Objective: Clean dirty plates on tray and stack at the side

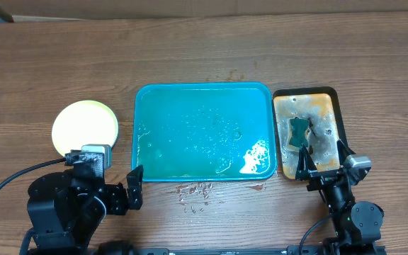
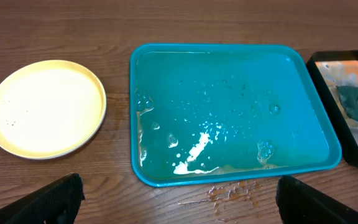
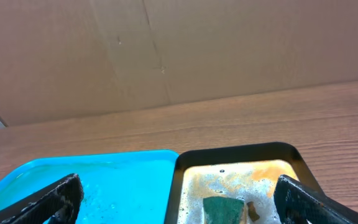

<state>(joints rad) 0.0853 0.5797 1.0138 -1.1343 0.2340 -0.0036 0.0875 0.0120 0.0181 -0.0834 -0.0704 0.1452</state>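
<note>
The teal tray [image 1: 204,91] lies at the table's middle, wet, with foam and no plate on it; it also shows in the left wrist view [image 2: 229,50] and the right wrist view [image 3: 92,180]. One white-faced plate with a pale yellow rim [image 1: 85,129] sits on the table left of the tray, looking clean apart from a few specks [image 2: 45,109]. No other plate shows; I cannot tell if any lies under it. My left gripper [image 1: 108,177] [image 2: 179,208] is open and empty, near the tray's front left corner. My right gripper [image 1: 324,159] [image 3: 179,202] is open and empty, over the front of the black tray.
A black-rimmed, brown-stained tray [image 1: 333,95] [image 3: 229,155] [image 2: 328,59] with foam holds a green sponge [image 1: 300,129] [image 3: 224,210] [image 2: 352,102], right of the teal tray. Brown wet drops [image 1: 195,190] [image 2: 232,193] lie on the wood before the teal tray. A cardboard wall stands behind the table.
</note>
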